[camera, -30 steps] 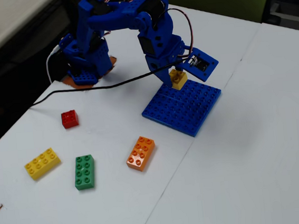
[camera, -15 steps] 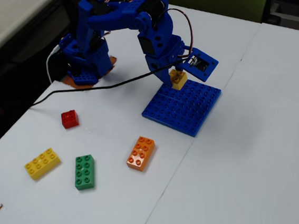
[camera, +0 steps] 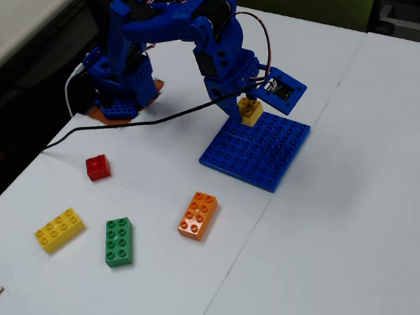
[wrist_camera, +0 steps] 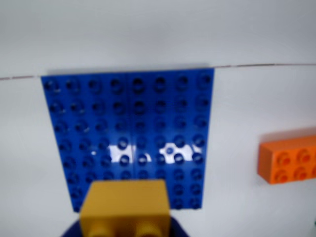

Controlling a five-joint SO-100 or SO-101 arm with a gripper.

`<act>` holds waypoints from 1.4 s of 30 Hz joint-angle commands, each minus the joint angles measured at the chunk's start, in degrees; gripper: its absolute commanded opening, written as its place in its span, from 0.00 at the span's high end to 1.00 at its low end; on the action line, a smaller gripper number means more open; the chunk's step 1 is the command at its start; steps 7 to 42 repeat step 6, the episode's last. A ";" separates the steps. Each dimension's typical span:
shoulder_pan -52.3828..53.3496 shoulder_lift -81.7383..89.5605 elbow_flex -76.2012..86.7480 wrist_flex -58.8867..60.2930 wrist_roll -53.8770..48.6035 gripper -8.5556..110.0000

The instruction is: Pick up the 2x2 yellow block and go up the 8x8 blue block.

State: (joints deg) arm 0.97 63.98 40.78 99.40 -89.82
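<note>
Wrist view first: the small yellow brick [wrist_camera: 124, 206] fills the bottom centre of the picture, close to the lens, its top studs facing the camera. A dark blue curve of the gripper [wrist_camera: 123, 232] peeks out beneath it at the bottom edge — the fingers themselves are not clear here. Beyond the brick lies the big blue baseplate [wrist_camera: 129, 136], flat on the white surface [wrist_camera: 256, 39], its rows of studs catching a few bright glints. The brick overlaps the plate's near edge in this picture. Off to the right sits an orange brick [wrist_camera: 287, 159], cut by the frame edge, well apart from the plate.

Over to the fixed view: the blue arm [camera: 176, 41] reaches from its base at the back left down to the baseplate [camera: 258, 151], and the gripper [camera: 248, 108] is pinching the yellow brick [camera: 250, 112] at the plate's back edge — whether the brick touches the studs or sits just above them, I cannot tell. A black cable [camera: 118, 125] trails from the arm across the surface [camera: 364, 210]. In front and to the left lie the loose pieces: a small red brick [camera: 98, 167], a long yellow brick [camera: 59, 230], a green brick [camera: 118, 241] and the orange brick [camera: 198, 214], all apart from one another and from the plate.
</note>
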 commanded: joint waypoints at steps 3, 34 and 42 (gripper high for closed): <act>0.09 0.18 -2.72 -0.62 0.35 0.93; 0.09 0.00 -2.72 -0.62 0.35 0.93; 0.09 0.00 -2.72 -0.62 0.35 0.93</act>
